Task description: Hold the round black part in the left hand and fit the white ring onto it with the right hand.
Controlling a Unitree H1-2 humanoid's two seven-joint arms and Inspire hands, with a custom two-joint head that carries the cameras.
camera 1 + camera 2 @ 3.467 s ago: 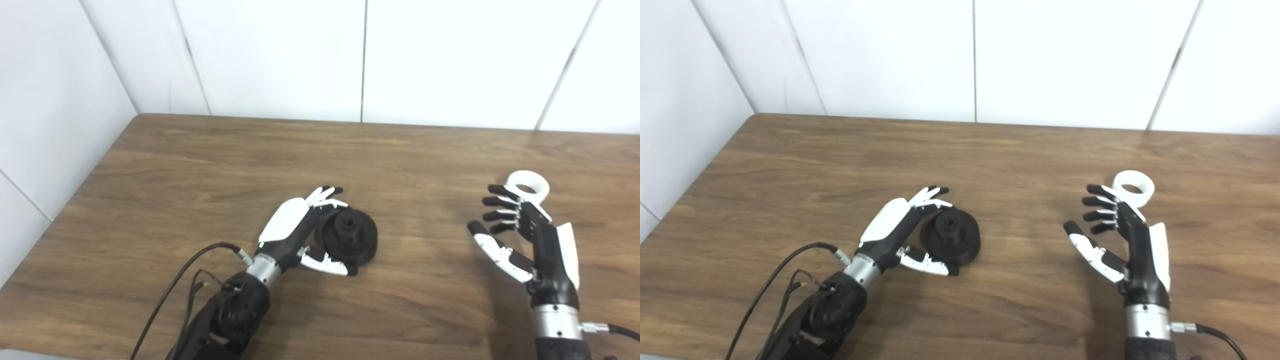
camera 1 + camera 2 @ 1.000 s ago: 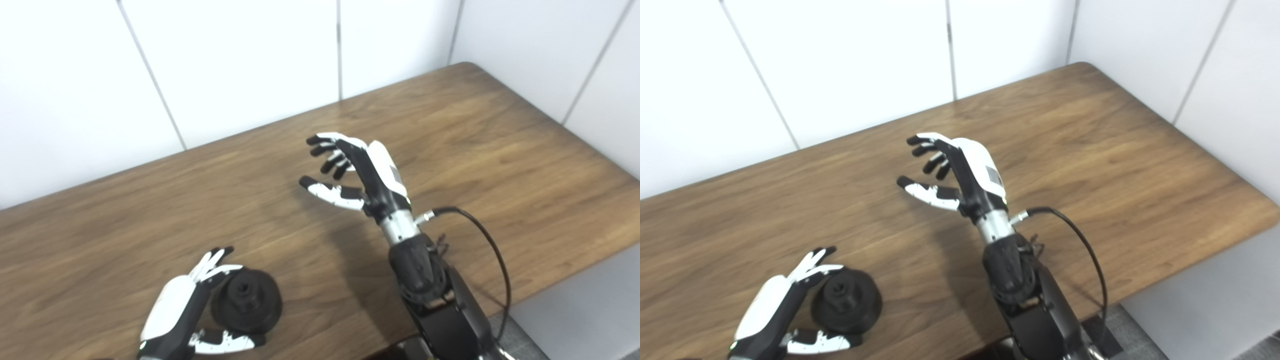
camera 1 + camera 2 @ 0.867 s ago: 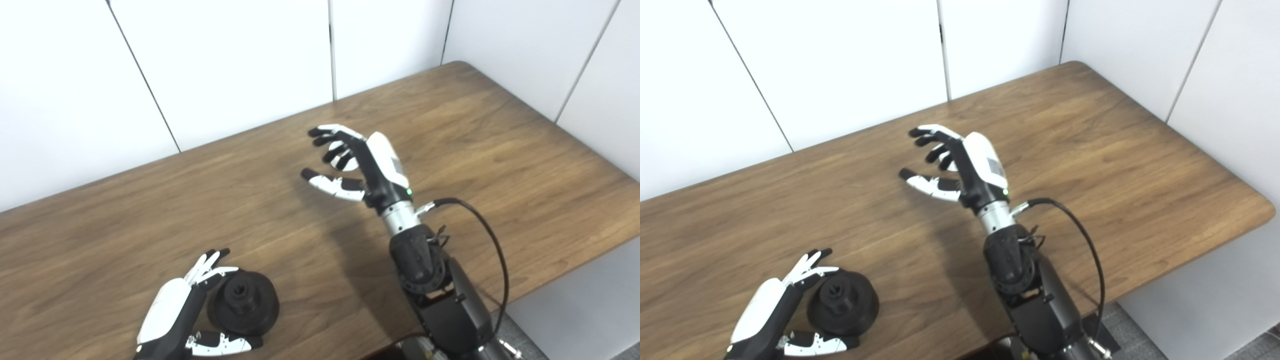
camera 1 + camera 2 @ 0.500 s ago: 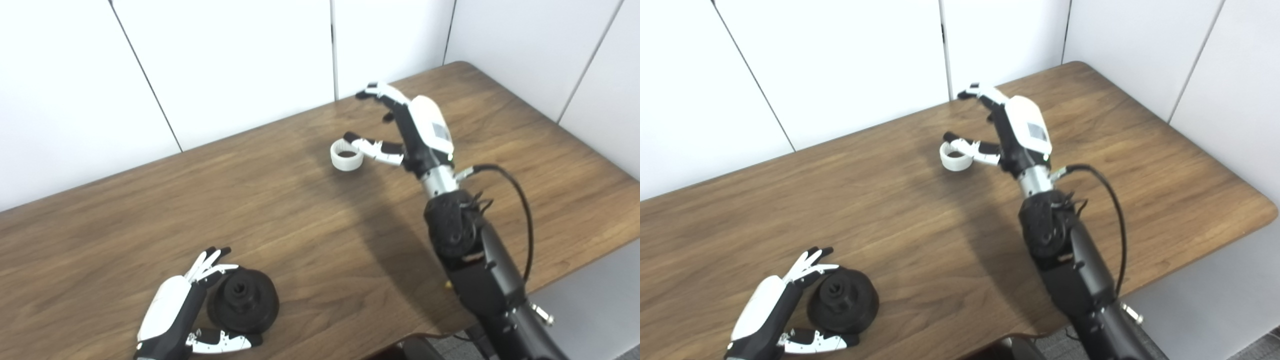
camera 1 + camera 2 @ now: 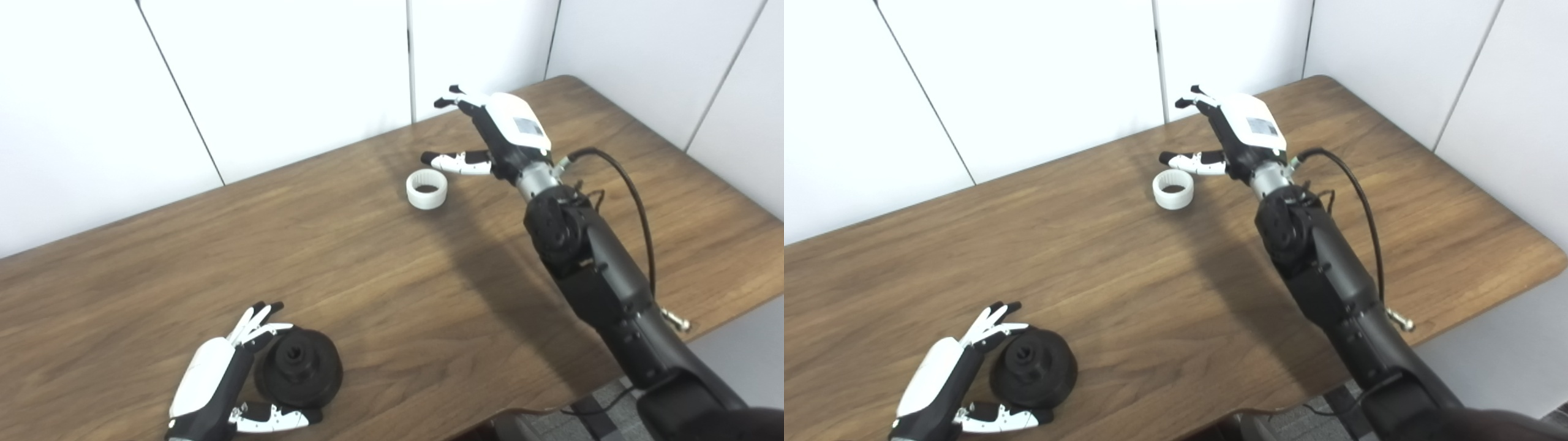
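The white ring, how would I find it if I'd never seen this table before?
Start at the long brown wooden table and look toward its far side by the white wall. There, just beside the thumb of the robot's open right hand, a small white plastic ring lies flat on the wood. It is the only white hollow hoop; the other loose part is a round black disc near the front.

The left hand (image 5: pixel 211 383) is cut at the wrist by the bottom edge in both views, so its arm is out of sight. Whether its fingers (image 5: pixel 257 318) touch the round black part (image 5: pixel 299 369) or only flank it cannot be told. The right hand (image 5: pixel 1240 138) shows its back, hiding the palm. The surface (image 5: pixel 367 275) runs past the left edge
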